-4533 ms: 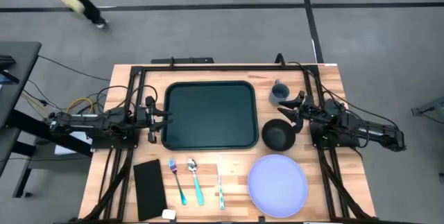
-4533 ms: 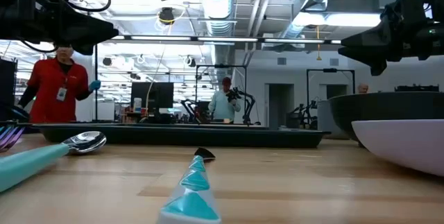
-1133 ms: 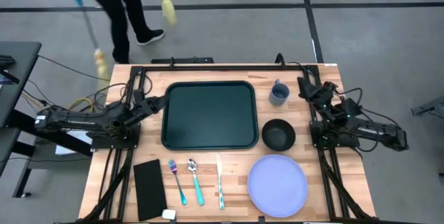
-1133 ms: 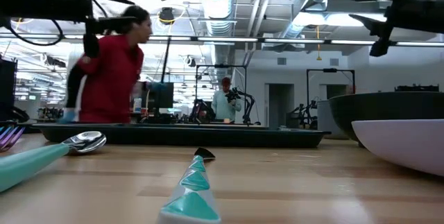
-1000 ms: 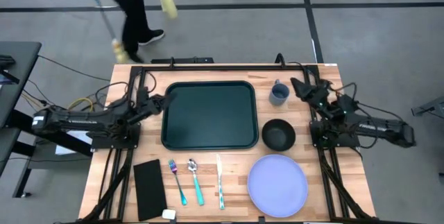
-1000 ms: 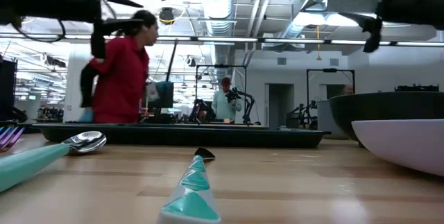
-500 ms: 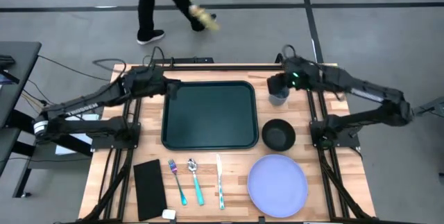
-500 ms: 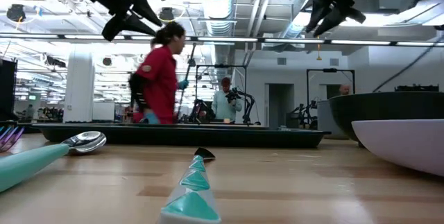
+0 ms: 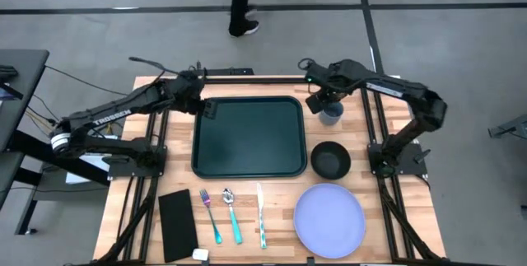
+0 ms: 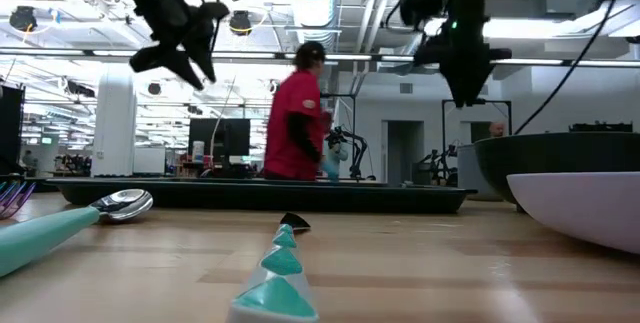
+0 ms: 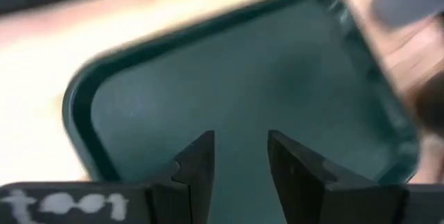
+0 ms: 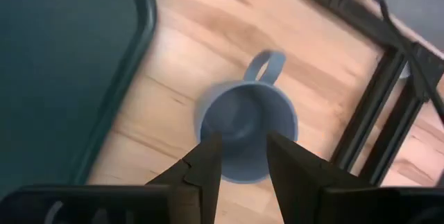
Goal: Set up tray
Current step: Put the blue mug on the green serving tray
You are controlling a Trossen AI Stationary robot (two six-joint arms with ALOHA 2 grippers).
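Tray [image 9: 249,137], dark green, rigid, light-looking and likely slick, is lying flat mid-counter [image 9: 387,134], best gripped at its raised rim, while the left tool [image 9: 203,105] and right tool [image 9: 317,100] are hovering narrowly parted and holding nothing.

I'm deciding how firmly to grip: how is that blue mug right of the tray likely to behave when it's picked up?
The blue mug stands upright and open-topped on the wooden table; it looks rigid, so it probably won't deform. Its smooth rounded wall may slip between narrow fingers. It appears empty, so likely light. The side handle could make it swing slightly. The right gripper hovers above its rim, open.
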